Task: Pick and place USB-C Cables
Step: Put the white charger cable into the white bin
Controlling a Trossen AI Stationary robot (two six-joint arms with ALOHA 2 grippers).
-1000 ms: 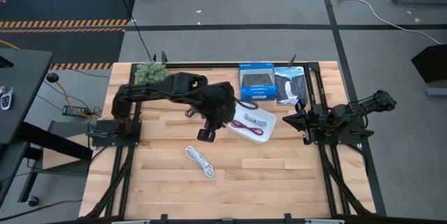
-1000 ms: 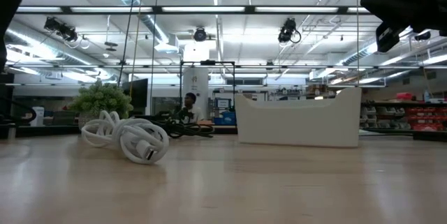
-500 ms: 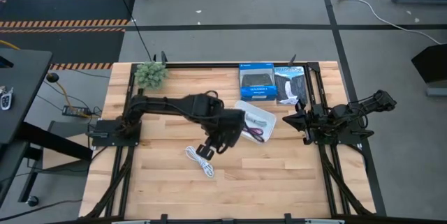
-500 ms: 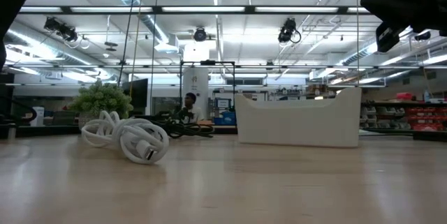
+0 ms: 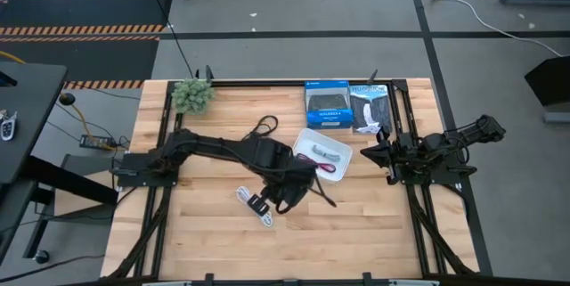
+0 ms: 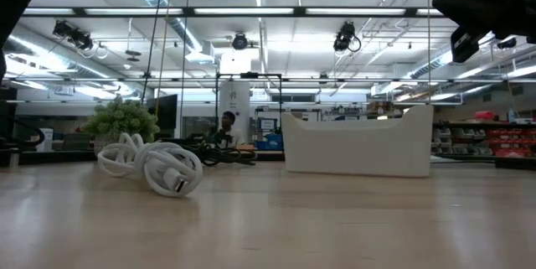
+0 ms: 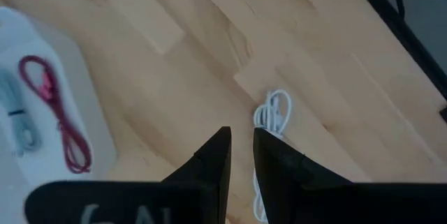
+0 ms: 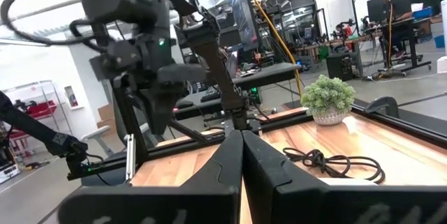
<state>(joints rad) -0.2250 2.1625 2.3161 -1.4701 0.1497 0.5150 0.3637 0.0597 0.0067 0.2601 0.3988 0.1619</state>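
White cable point(image 5: 256, 206) — loose coil on table point(image 5: 356, 224)

- Honestly not much you can actually read here.
- The blue box point(image 5: 327, 106) at about 12 o'clock on the table has some print on its top strip, way too small to make out.
- The dark package point(image 5: 369, 108) just beside it, toward 1 o'clock, has a line of light lettering along its top edge, also unreadable.
- The left wrist view shows a couple of pale strokes on the left gripper's point(image 7: 239, 155) body, cut off by the edge, could be letters, can't tell.
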